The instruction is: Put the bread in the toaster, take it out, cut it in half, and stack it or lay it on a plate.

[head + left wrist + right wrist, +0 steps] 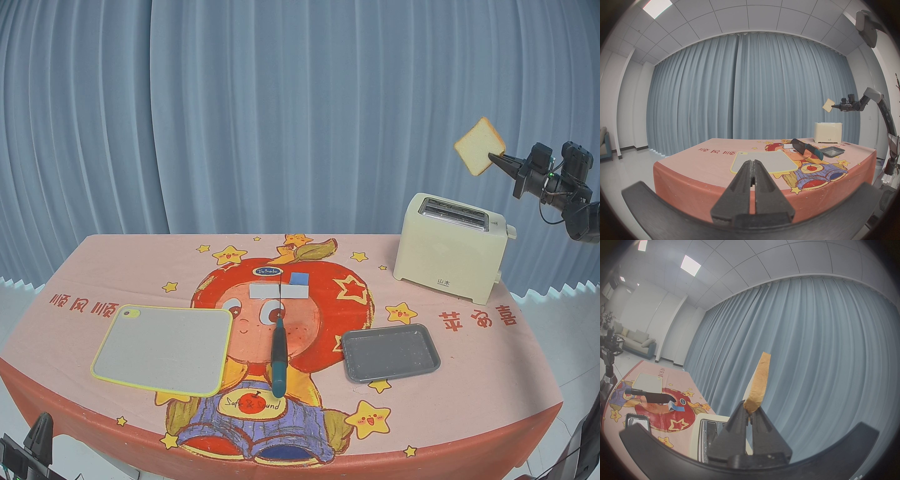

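one slice, up in the air over the toaster

bread [479,145] is gripped by one lower corner in the right gripper [497,157], fingers clamped on the crust. the slice is tilted and its other edges are free. it hangs above the right end of the toaster [451,245], well apart from it, with open air between slice and slots [454,214]. both slots are open on top.

the toaster stands at the far right corner of the table [475,387], near the back edge and in front of the curtain [281,112]. the grey tray [390,352] sits nearer and to its left, apart from it. the knife [279,356] lies mid-table between the tray and the cutting board [164,349], touching neither, with its blade pointing to the far side at a small white and blue block [279,290].

the left gripper [753,168] is off the near left corner above the table's height. its fingers are pressed together on nothing.
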